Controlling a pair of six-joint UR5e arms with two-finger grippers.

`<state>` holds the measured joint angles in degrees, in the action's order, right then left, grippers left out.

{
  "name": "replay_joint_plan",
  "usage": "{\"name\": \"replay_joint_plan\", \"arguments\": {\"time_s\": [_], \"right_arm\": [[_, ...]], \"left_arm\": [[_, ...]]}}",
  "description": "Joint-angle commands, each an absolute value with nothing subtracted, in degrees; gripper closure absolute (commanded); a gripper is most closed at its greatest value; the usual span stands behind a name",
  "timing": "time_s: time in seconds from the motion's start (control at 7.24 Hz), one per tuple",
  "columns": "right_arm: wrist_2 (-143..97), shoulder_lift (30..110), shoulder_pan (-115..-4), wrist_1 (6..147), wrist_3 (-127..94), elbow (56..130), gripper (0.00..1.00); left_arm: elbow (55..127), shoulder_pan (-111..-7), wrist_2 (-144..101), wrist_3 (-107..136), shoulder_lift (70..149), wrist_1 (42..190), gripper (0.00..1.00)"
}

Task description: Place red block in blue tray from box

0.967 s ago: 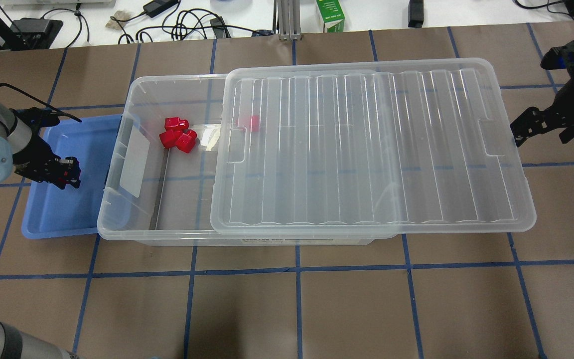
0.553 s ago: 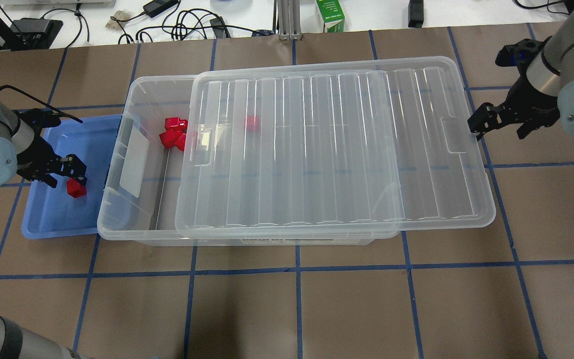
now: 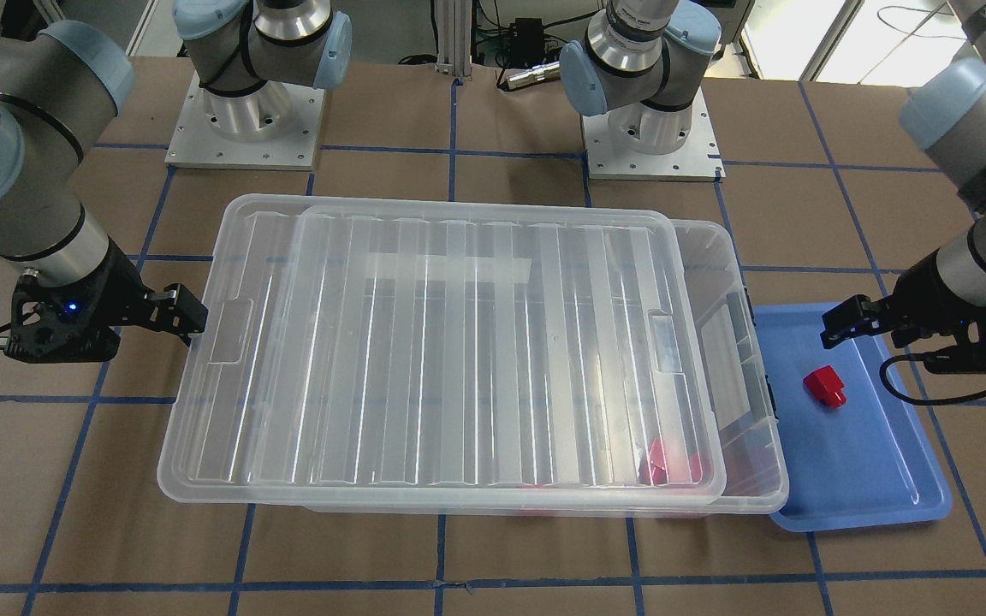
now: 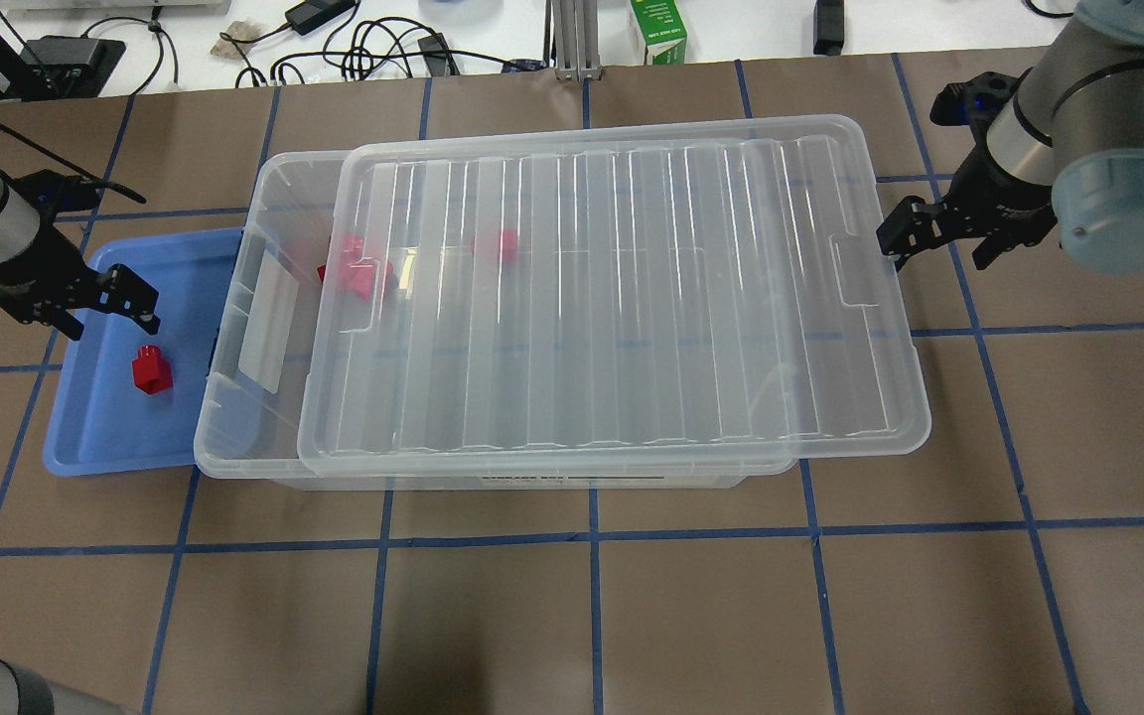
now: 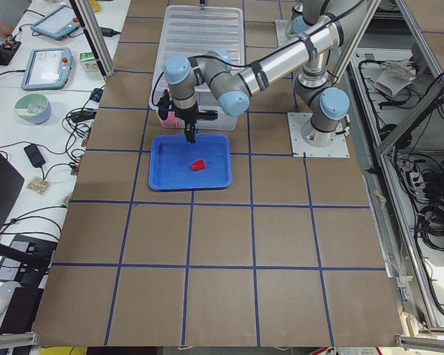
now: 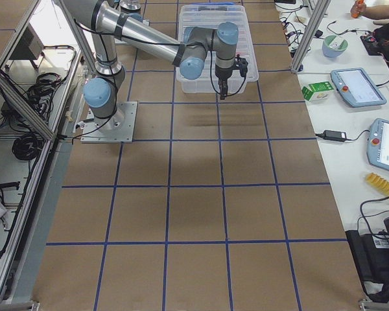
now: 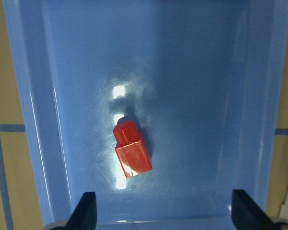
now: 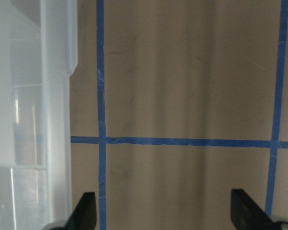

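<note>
One red block (image 4: 151, 370) lies on its side in the blue tray (image 4: 85, 437), left of the box (image 4: 234, 397). It also shows in the left wrist view (image 7: 132, 155) and the front view (image 3: 825, 387). My left gripper (image 4: 103, 308) is open and empty above the tray's far half, apart from the block (image 7: 165, 213). Several more red blocks (image 4: 363, 273) show dimly under the ribbed lid (image 4: 612, 298), which covers most of the box. My right gripper (image 4: 939, 243) is open, and one finger (image 8: 86, 211) sits at the lid's right edge.
The lid overhangs the box's right side. Brown paper with blue tape lines covers the table (image 4: 592, 616). Cables and a green carton (image 4: 658, 32) lie beyond the far edge. The tray's right rim is tucked under the box's left end.
My left gripper opened, let the red block drop into the blue tray, and drew back from it. My right gripper moved left, and the lid slid left over the box.
</note>
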<state>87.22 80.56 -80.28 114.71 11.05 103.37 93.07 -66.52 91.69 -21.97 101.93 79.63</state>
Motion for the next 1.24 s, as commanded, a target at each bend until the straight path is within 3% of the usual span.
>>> {"name": "replay_joint_plan", "arguments": {"time_s": [0.0,0.28,0.55,1.11], "right_arm": [[87.19,79.89,-83.22,115.83,6.7,103.27,0.0],[87.27,79.36,-83.85,118.04,6.15,103.18,0.0],[87.98,79.72,-83.85,117.08,6.42,101.01,0.0],[89.47,85.94,-89.54,92.78,-1.96,84.42,0.0]], "left_arm": [[90.52,-76.76,91.32,-9.74,95.13,85.78,0.0],[90.01,-87.58,92.11,-0.48,91.51,85.25,0.0],[91.04,-89.74,92.11,-0.09,89.83,86.04,0.0],[90.26,-88.6,92.45,-0.88,89.03,87.45,0.0]]}}
